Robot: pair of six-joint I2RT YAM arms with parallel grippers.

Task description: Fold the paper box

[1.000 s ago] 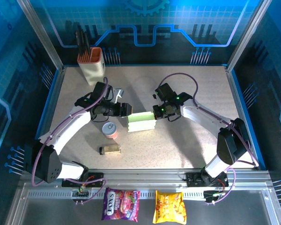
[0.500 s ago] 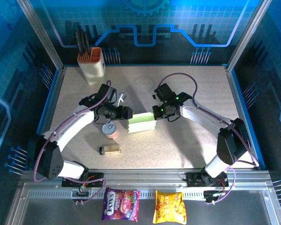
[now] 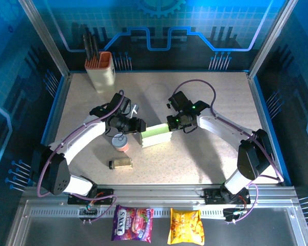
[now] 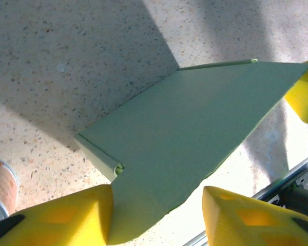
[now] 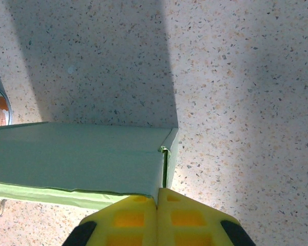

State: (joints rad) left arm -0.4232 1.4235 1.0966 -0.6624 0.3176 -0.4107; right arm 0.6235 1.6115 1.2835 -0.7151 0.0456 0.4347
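The right jaws are pinching the paper box (image 3: pixel 156 134) by one corner. The left jaws are sitting half-wide around its other end. I think they need to fold that flap in next.

A pale green card paper box (image 3: pixel 156 136) lay between the left gripper (image 3: pixel 139 125) and right gripper (image 3: pixel 170 123), a small round orange can (image 3: pixel 121 142) just left of it.
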